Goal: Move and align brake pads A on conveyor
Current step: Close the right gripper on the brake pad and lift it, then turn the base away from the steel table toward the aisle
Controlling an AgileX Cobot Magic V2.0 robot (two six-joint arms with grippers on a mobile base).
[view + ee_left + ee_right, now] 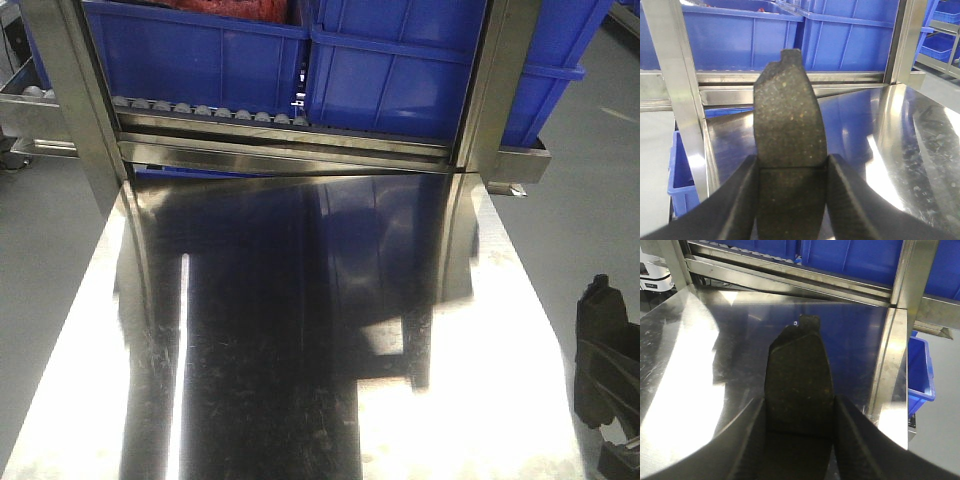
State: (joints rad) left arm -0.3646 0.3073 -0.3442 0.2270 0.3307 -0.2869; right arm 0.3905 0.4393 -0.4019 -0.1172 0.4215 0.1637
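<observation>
Only wrist views: left pincer (792,157) holds brake pad (789,110) | right pincer (799,400), 2nd pad (799,365)

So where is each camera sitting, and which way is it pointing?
Front view: from the robot's front, looking down across the steel table toward blue bins; black robot part at right.
Left wrist: behind the left gripper, facing the bins; it clamps a brake pad.
Right wrist: same, right gripper clamps a second brake pad.
All share table and bins.
</observation>
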